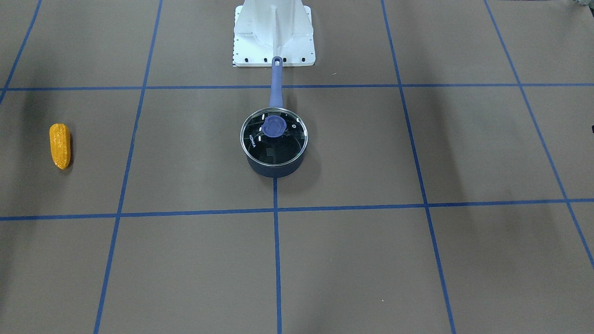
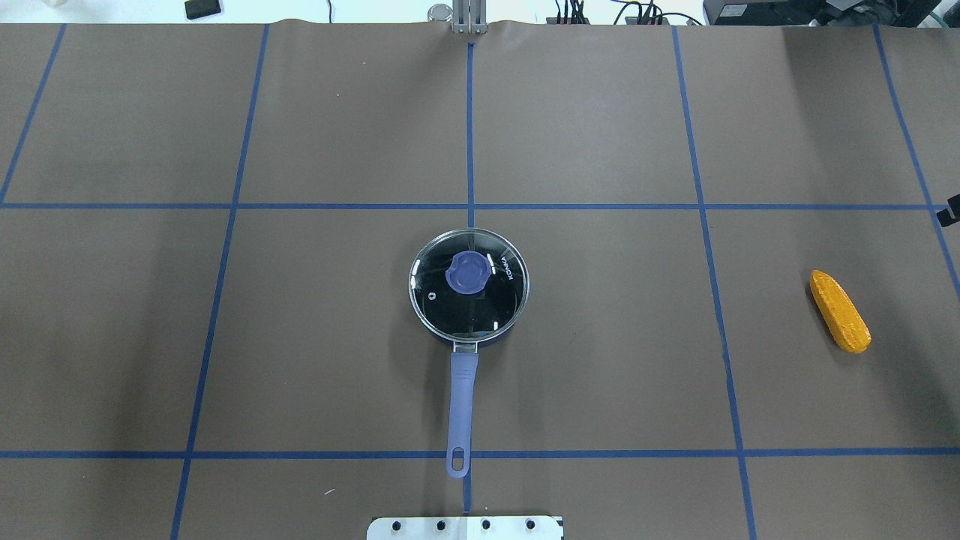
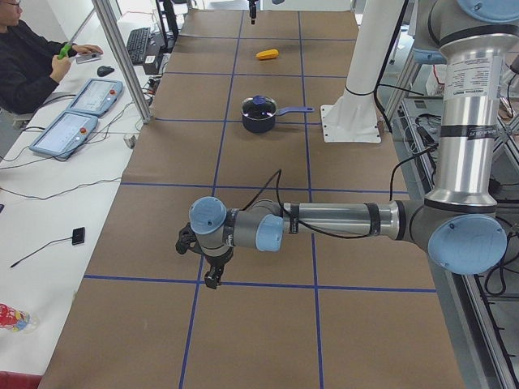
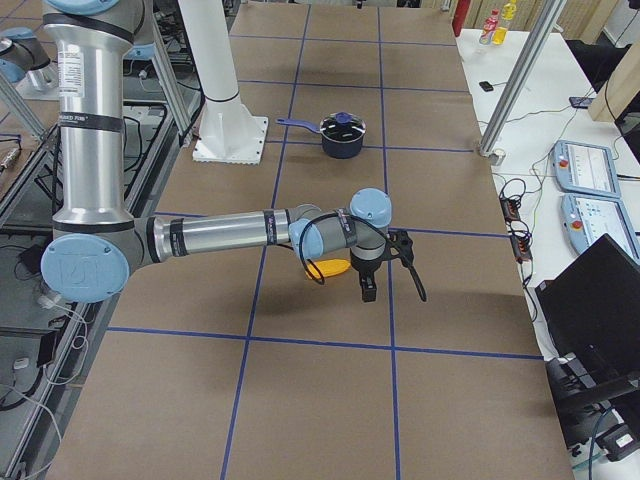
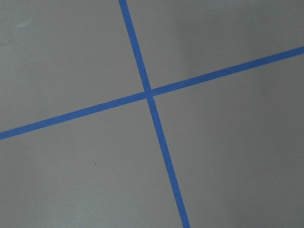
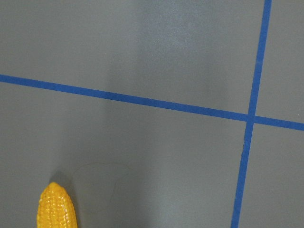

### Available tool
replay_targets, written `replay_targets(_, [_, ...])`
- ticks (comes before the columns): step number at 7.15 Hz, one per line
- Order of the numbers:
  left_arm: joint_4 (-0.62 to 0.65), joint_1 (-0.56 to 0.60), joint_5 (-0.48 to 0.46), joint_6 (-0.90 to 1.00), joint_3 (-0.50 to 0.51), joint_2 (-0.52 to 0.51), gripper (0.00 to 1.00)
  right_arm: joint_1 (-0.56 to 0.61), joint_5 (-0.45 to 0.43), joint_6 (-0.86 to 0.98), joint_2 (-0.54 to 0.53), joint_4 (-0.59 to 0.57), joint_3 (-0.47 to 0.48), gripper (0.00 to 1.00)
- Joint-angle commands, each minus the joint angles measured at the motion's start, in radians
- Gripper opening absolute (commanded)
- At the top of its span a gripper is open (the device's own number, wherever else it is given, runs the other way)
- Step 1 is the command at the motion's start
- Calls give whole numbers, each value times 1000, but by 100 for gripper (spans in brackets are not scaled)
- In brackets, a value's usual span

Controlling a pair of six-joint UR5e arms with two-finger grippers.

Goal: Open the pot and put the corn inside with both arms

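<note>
The lid [image 2: 465, 311] sat on the pot [image 1: 274, 169] in the middle, the corn [image 2: 840, 311] lay far off near the right gripper [image 4: 385, 275], the left gripper [image 3: 209, 274] probably had to lift the lid first, and I could not tell if either was spread.

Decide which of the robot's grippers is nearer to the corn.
Right. The right gripper hangs just beside the corn; the left gripper is far off, on the pot's other side.
</note>
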State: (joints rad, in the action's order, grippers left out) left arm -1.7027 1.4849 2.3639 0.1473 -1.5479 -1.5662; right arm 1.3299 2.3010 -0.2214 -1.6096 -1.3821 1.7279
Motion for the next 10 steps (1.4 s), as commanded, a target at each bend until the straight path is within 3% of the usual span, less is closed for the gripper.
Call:
replay_targets(1, [0, 0, 0, 0, -1, 0, 99, 0, -2, 16, 11, 2, 8, 100])
replay_targets(3, [2, -2, -2, -18, -1, -11, 99, -8, 0, 4, 22, 0, 1, 100])
replay_targets(6, [72, -11, 21, -156, -40, -115, 99, -79, -17, 1, 33, -2, 30, 100])
replay_targets(8, [316, -53, 23, -166, -133, -251, 99, -86, -26, -1, 42, -3, 51, 100])
replay_targets(10, [521, -107, 21, -284, -245, -404, 99, -87, -96, -7, 42, -2, 56, 100])
